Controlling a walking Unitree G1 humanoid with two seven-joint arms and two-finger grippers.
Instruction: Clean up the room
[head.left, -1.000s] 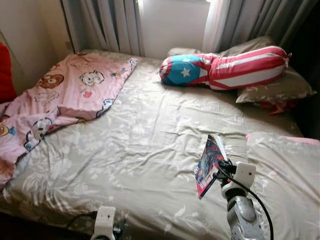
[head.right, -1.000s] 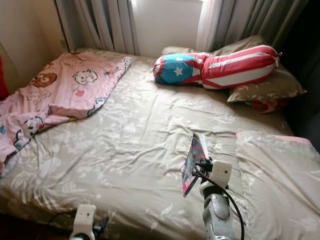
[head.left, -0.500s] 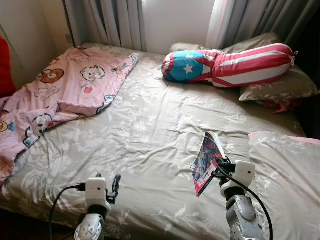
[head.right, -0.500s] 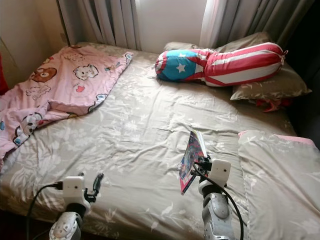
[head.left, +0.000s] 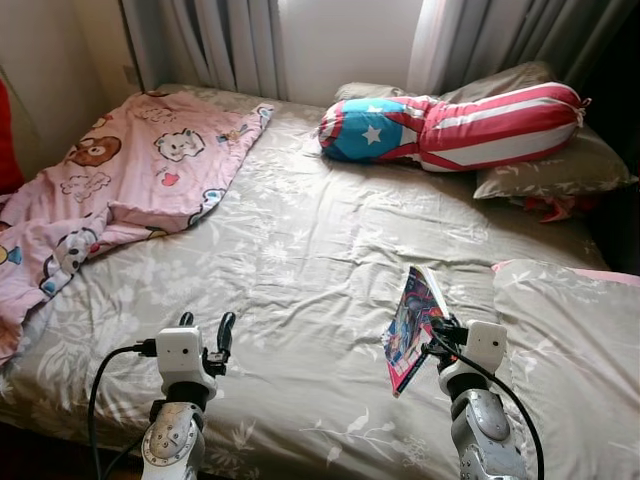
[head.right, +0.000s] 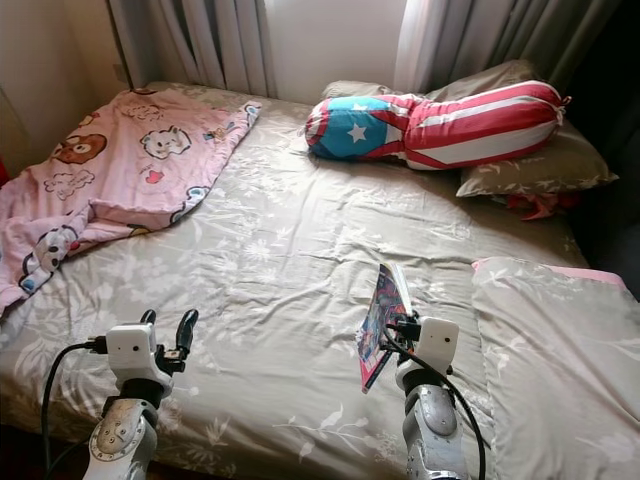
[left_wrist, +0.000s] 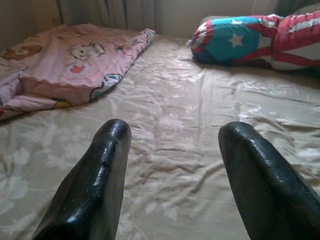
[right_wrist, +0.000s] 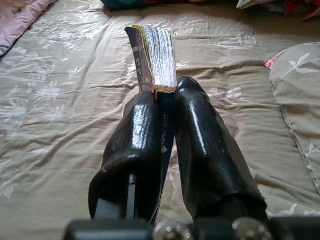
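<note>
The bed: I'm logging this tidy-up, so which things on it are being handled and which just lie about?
In hand:
book, clamped in the right gripper
left gripper, open, holding nothing

Lying about:
pink blanket
striped bolster
pillows

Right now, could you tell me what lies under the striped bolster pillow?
The striped bolster pillow rests on grey floral pillows; something red pokes out beneath them, mostly covered.

Before me I see grey curtains (head.left: 215, 45) behind the bed's head. A pale wall (head.left: 345, 40) shows between them. At my far left is something red (head.left: 8, 140).
</note>
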